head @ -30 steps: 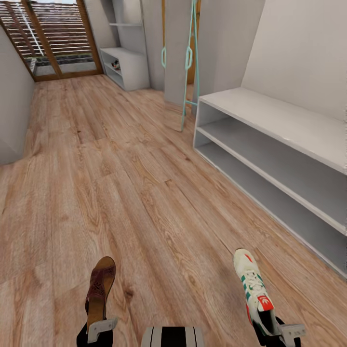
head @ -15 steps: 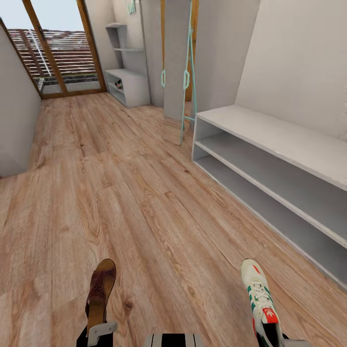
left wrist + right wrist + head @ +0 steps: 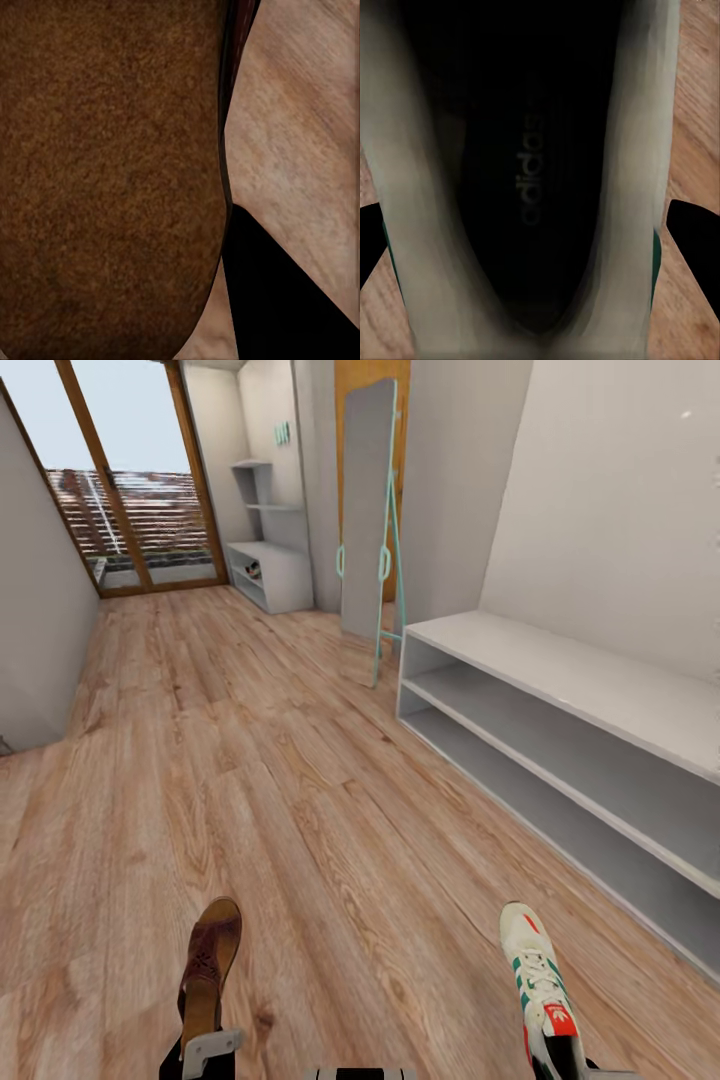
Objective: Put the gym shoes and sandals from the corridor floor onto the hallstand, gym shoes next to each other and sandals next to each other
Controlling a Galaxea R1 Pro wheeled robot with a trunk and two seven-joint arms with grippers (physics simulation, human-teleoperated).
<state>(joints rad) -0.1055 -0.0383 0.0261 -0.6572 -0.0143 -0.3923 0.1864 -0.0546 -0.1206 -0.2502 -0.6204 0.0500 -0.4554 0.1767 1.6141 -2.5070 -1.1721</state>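
Corridor floor (image 3: pixel 250 780) below, sandal (image 3: pixel 207 968) in left tool (image 3: pixel 207 1050), gym shoe (image 3: pixel 537 980) in right.

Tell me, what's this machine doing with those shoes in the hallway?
The robot is carrying two shoes. Its left gripper holds a brown sandal and its right gripper holds a white sneaker, both by the heel end, toes pointing forward above the wood floor. The white shoe rack stands ahead on the right, and its shelves in sight have no shoes on them.
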